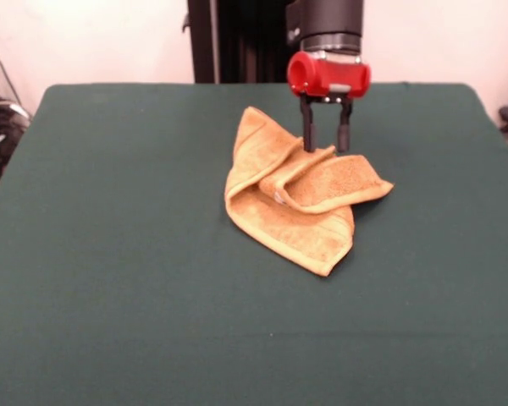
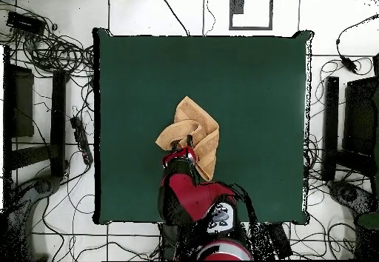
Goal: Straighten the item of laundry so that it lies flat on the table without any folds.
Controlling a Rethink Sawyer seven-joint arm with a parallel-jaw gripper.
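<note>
The orange-tan towel lies crumpled near the middle of the dark green table, folded over itself, with a raised flap pointing to the right. My gripper hangs at a slant at the towel's far edge. Its two black fingers stand apart, open, with the tips at the top of the raised fold. In the overhead view the towel lies just above the red arm, and the gripper is over the towel's lower left edge, above the table. The white tag does not show clearly.
The black pedestal stands behind the table's far edge. In the overhead view, cables and dark equipment lie on the floor round the table. The red arm covers the table's bottom edge.
</note>
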